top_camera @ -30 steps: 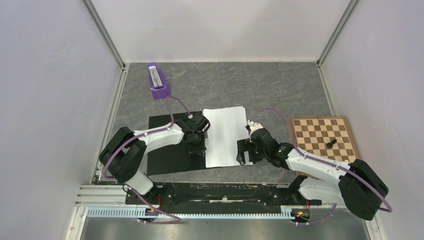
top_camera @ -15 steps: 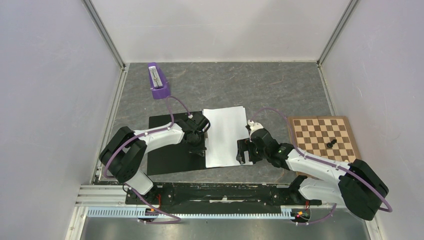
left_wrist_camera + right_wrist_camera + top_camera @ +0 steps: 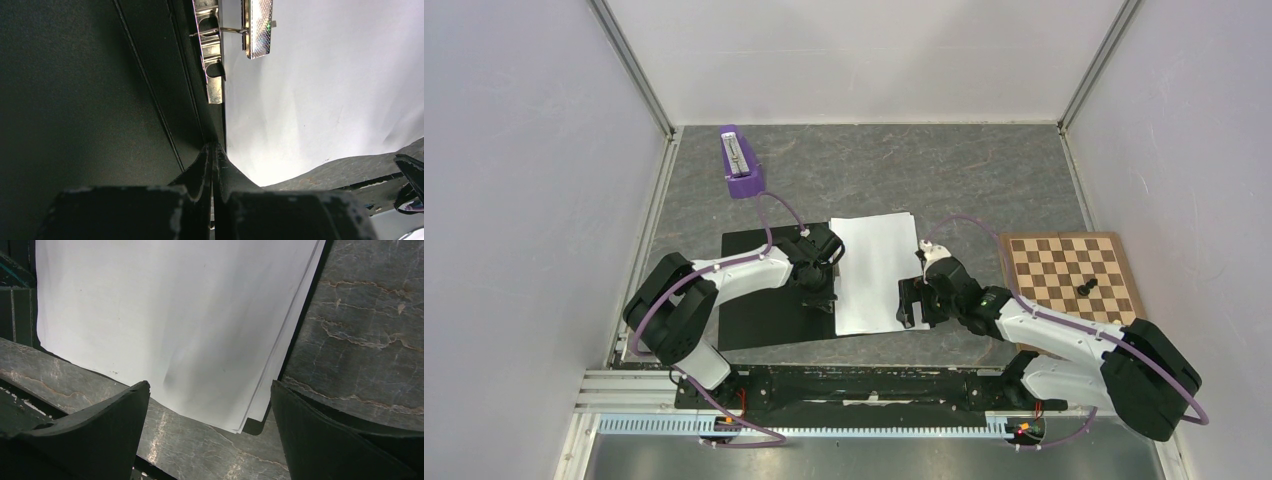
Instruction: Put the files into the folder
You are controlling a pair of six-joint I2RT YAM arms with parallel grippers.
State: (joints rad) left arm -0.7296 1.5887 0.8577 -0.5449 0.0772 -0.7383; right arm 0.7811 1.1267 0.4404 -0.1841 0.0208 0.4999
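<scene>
Folder: a large flat folder (image 3: 759, 305), open with its black inside facing up, lies on the grey, stone-patterned table (image 3: 944, 170); its bare half spreads to the left of the left gripper (image 3: 822, 295).
Contents: a thin stack of plain white rectangular paper sheets (image 3: 874, 270) fills the folder's other half, just right of the left gripper and ahead of the right gripper (image 3: 911, 303).
Spine: a shiny metal clip (image 3: 212, 50) runs along the fold ahead of the left gripper's tips, with one bright bar (image 3: 257, 25) resting over the paper's edge.
Direction: the sheets' long axis runs away from both grippers towards the far wall, parallel to the spine; the short edges face near and far.
Stack edges: in the right wrist view the sheets (image 3: 165, 315) are slightly fanned along their right side, and a black strip of folder (image 3: 302, 325) shows beyond them.
Left gripper: fingers pressed together with nothing seen between them (image 3: 214, 147), tips down at the spine crease beside the paper's left edge (image 3: 310, 100).
Right gripper: fingers spread wide (image 3: 209, 387), holding nothing, framing the stack's near right corner.
Elsewhere: a wooden chessboard (image 3: 1074, 262) carrying one small black piece (image 3: 1084, 287) sits to the right of the right gripper; a purple stand (image 3: 742, 165) is well beyond the left gripper.
</scene>
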